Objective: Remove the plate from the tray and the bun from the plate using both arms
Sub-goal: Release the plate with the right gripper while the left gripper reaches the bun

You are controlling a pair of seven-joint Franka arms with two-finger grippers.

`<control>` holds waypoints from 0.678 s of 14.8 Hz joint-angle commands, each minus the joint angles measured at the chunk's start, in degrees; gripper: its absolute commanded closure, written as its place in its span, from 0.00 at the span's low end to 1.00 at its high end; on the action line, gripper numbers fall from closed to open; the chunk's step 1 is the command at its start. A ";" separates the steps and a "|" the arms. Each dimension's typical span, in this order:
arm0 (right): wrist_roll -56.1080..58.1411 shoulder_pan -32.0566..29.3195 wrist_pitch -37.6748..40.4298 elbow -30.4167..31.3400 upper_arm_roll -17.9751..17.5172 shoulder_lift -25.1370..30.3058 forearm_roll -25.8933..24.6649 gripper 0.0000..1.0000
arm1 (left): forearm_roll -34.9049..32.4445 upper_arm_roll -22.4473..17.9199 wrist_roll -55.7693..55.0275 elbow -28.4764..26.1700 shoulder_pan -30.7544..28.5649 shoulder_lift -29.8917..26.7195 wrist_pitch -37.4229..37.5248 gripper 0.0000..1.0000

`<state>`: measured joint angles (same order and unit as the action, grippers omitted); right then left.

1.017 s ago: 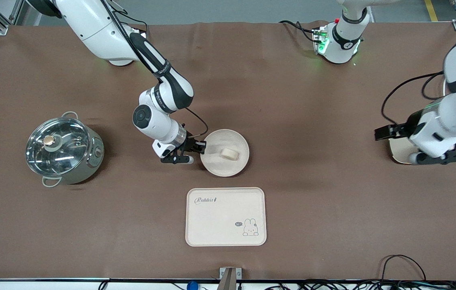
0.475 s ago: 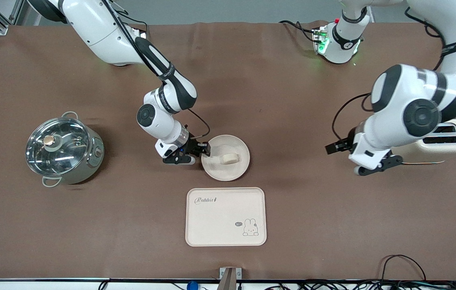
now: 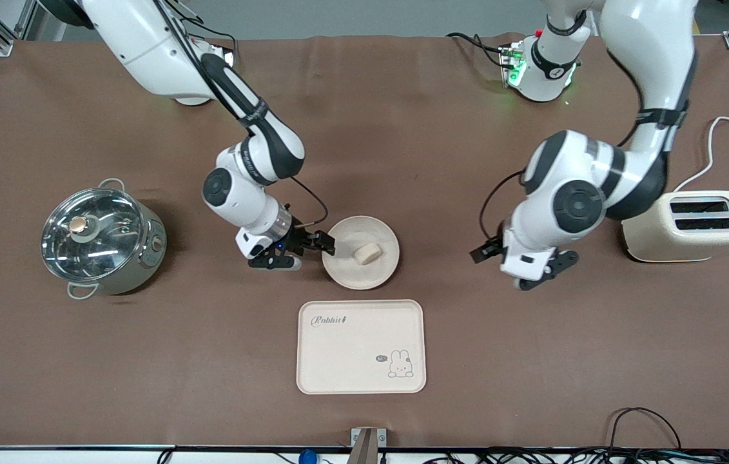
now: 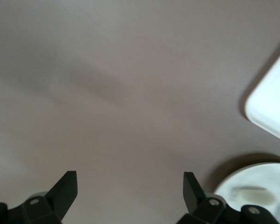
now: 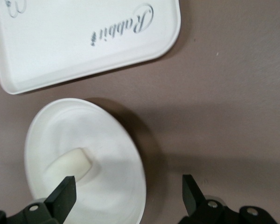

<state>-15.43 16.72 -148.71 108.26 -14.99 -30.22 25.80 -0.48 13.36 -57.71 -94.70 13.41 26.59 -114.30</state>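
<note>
Hovering wide: right end effector point(image 3: 312, 248) at plate point(image 3: 360, 274) rim, left end effector point(image 3: 535, 270) over table.

plate point(image 3: 346, 270) cream-white | bun point(image 3: 366, 254) pale cream | tray point(image 3: 338, 361) cream, rabbit drawing

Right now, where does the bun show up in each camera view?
Front view: the bun lies on the plate, farther from the camera than the tray.
Left wrist view: a pale lump on the plate at the picture's edge.
Right wrist view: on the plate, the bun.
Shared landmark: the cream tray beside the plate.
</note>
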 commanded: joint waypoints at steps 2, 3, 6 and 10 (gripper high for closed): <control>0.22 -6.76 19.12 -6.56 0.58 7.44 -0.14 0.00 | -0.23 -0.26 -13.80 1.79 6.18 4.25 -5.57 0.00; 0.31 -8.96 22.12 -7.53 1.01 8.94 -0.92 0.00 | -0.23 -0.26 -16.27 3.10 7.93 6.09 -6.89 0.00; 2.32 -14.15 25.74 -8.94 1.28 13.25 -12.49 0.00 | -0.49 -0.79 -23.21 12.40 11.98 14.69 -7.43 0.00; 2.33 -18.73 37.67 -16.40 1.72 14.49 -19.28 0.00 | -3.39 -0.97 -25.95 14.28 15.41 18.06 -13.03 0.05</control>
<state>-13.35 0.17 -116.51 95.41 -12.78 -16.45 10.13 -2.34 13.01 -82.15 -83.20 27.02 42.39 -125.00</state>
